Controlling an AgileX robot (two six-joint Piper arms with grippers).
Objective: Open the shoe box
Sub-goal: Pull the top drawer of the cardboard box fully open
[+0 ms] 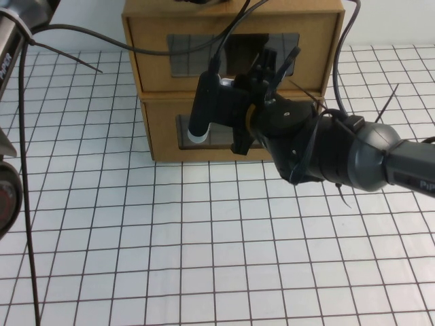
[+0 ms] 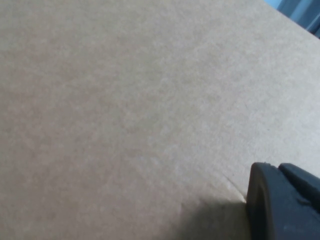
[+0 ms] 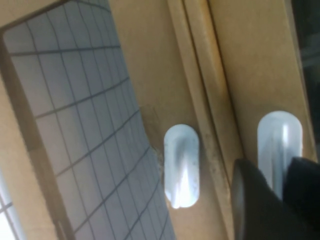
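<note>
shoe box (image 1: 153,47) stack sits at table (image 1: 204,272) far edge. right gripper (image 1: 277,58) at box front, jaws apart astride white pull tab (image 3: 279,132), looks ready to tug. left gripper (image 2: 281,206) against cardboard, probably bracing; can't tell its grip.

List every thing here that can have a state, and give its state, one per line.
Upper shoe box: shut.
Lower shoe box: shut.
Right pincer: open, fingers either side of a pull tab.
Left pincer: close against a plain cardboard surface.
</note>
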